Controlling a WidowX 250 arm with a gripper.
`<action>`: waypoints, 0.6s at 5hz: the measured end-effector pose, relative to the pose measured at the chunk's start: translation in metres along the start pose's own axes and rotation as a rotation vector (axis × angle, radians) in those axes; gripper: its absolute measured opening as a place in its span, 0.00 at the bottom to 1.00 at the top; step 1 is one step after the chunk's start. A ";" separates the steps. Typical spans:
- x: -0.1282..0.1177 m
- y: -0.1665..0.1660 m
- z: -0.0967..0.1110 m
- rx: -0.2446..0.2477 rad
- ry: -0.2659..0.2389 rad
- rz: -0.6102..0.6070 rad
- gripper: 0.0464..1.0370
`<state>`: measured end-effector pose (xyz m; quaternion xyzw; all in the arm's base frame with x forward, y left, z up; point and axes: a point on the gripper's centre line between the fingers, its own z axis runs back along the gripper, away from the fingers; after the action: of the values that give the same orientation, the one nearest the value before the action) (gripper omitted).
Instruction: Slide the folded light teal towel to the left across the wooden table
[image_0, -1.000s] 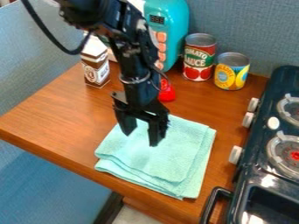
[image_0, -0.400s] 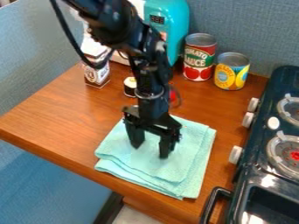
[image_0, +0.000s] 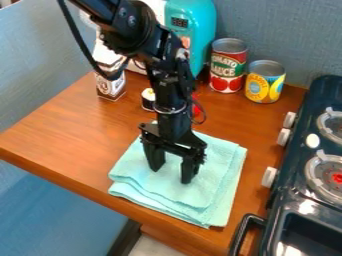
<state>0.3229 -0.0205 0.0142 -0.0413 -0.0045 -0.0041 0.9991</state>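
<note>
Over the folded mint-green cloth (image_0: 210, 187), the black two-finger gripper (image_0: 172, 171) hangs with its fingers apart and nothing held between them. Compared with the first frame, it has shifted to the right and toward the near side of the cloth in the camera view; since the second frame it has barely moved. Both fingertips now sit nearer the middle of the cloth, though whether they touch the fabric cannot be told. The cloth lies as it did, flat on the wooden table (image_0: 73, 130), its folded layers unchanged, so the shift has altered only where the gripper is placed over it.

The arm's move has also uncovered a small black-and-white piece (image_0: 148, 100) behind the gripper, beside a partly hidden red object (image_0: 197, 111). Farther back stand a brown-and-white carton (image_0: 110, 86), a teal toy appliance (image_0: 202, 30), a tomato can (image_0: 228, 62) and a yellow-and-blue can (image_0: 265, 82).
</note>
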 end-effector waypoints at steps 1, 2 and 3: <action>-0.002 0.017 0.002 0.066 0.012 -0.003 0.96; -0.012 0.065 0.009 0.145 0.049 0.070 0.96; -0.020 0.105 0.017 0.225 0.091 0.124 0.96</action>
<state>0.3035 0.0860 0.0224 0.0712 0.0431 0.0565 0.9949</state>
